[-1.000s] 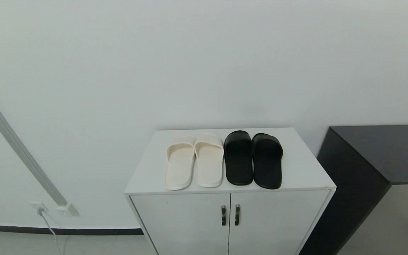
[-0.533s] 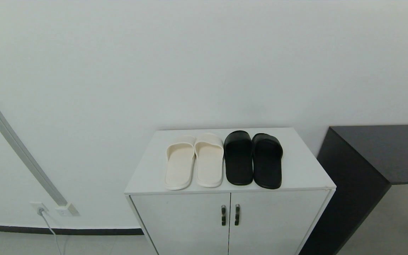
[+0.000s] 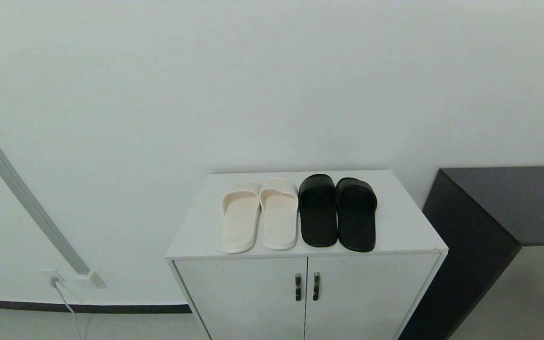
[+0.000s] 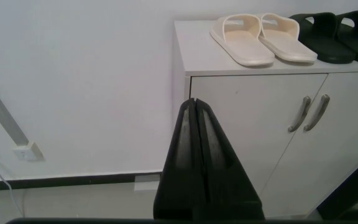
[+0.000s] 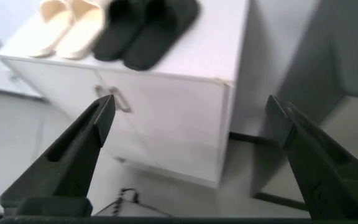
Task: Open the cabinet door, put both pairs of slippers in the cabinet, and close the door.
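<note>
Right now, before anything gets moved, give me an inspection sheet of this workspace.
Surface: white cabinet top, holding both pairs.
Job's things: cream slippers beside black slippers, toes to the wall; cabinet doors shut, two handles at the middle.
Clutter: nothing seen.
Grippers: left gripper shut, in front of the cabinet toward its left side; right gripper open, off its right front corner.
Cables: cord plugged into a wall socket left of the cabinet.
Surroundings: white wall, grey strip, dark cabinet on the right.
</note>
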Tool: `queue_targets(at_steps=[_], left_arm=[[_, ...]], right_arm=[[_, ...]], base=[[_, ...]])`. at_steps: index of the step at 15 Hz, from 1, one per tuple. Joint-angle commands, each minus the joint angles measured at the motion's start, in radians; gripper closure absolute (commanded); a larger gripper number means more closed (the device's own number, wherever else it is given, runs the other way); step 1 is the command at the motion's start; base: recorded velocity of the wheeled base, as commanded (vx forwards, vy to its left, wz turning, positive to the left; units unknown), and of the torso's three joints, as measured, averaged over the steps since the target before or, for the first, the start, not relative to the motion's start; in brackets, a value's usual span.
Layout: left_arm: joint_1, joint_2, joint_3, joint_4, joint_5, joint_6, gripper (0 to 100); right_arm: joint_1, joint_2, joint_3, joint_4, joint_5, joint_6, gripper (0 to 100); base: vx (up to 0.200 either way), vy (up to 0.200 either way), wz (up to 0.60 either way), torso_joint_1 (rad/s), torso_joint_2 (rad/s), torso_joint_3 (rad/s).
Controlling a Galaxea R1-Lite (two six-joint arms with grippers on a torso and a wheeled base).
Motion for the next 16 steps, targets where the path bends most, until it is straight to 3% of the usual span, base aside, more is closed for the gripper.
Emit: queue_targets(at_steps=[1,3,4,6,10,16], left_arm=[[0.000,0.001,0.000,0.000,0.000,-0.001,100],[0.000,0.001,0.000,0.000,0.000,-0.001,100],[0.000,0.001,0.000,0.000,0.000,-0.001,100],[0.000,0.001,0.000,0.000,0.000,-0.001,100],[0.000,0.001,0.000,0.000,0.000,-0.001,100],[0.000,0.001,0.000,0.000,0.000,-0.001,100]], right_arm=[[0.158,0.217,-0.122,-0.007,-0.078,0.052,0],[0.293,0.308,-0.179,-0.049,-0.188,0.113,0],[0.426,0.412,-0.225,-0.133,-0.327,0.176,0],[0.520,0.565,-0.274,-0.248,-0.451,0.187,0],[0.552,0.838,-0.384,-0.421,-0.595,0.187,0],[0.568,1.121,-0.577,-0.440,-0.771,0.230,0]], base=[[0.000,0.000,0.00,0.000,0.00,0.000],[0.000,0.000,0.00,0.000,0.00,0.000],[0.000,0.000,0.00,0.000,0.00,0.000],[0.000,0.000,0.00,0.000,0.00,0.000],[0.000,0.000,0.00,0.000,0.00,0.000],[0.000,0.000,0.00,0.000,0.00,0.000]])
